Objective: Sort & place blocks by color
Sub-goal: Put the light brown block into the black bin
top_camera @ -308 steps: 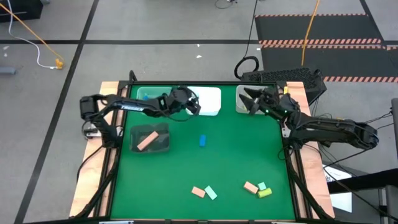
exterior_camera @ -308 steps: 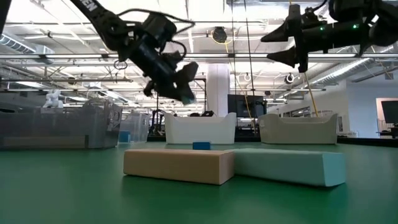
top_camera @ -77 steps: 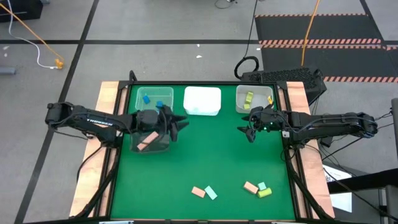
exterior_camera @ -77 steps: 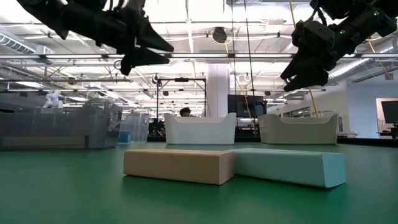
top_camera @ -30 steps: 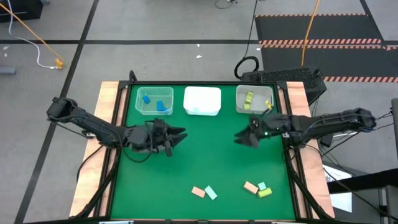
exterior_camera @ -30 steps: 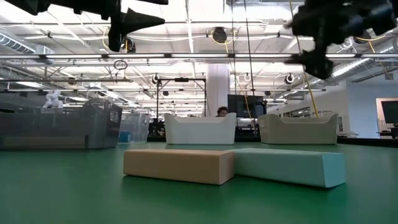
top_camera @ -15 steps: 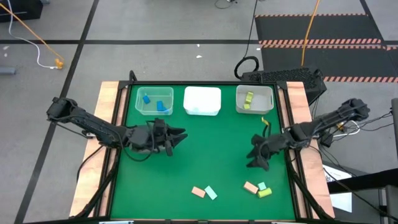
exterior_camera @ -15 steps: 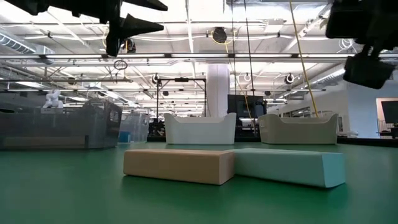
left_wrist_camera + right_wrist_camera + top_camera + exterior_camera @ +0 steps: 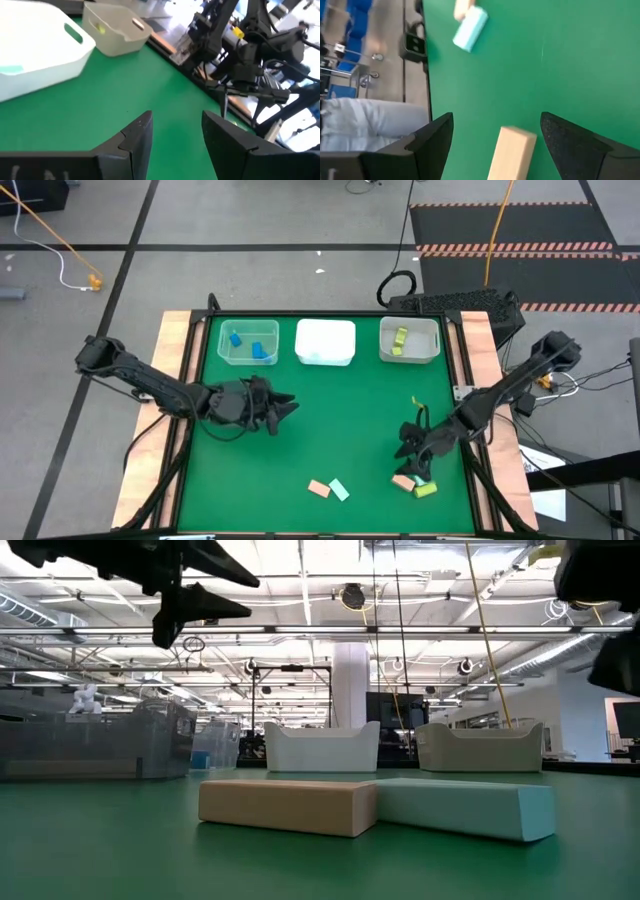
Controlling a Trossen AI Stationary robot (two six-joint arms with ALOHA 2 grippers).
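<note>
Your green table point(image 9: 340, 430) has three bins along its far edge, well away from both tools: blue blocks point(image 9: 247, 343) in the clear bin point(image 9: 248, 358), the white bin point(image 9: 325, 343), a yellow-green block point(image 9: 399, 340) in the third bin point(image 9: 410, 354). Your right gripper point(image 9: 408, 467) hangs fingers spread, empty, right over a salmon block point(image 9: 512, 152), with mint and yellow-green blocks point(image 9: 424, 485) just beside and a salmon-and-mint pair point(image 9: 329, 489) farther off. Your left gripper point(image 9: 283, 409) waits mid-table, jaws partly apart, holding nothing.
</note>
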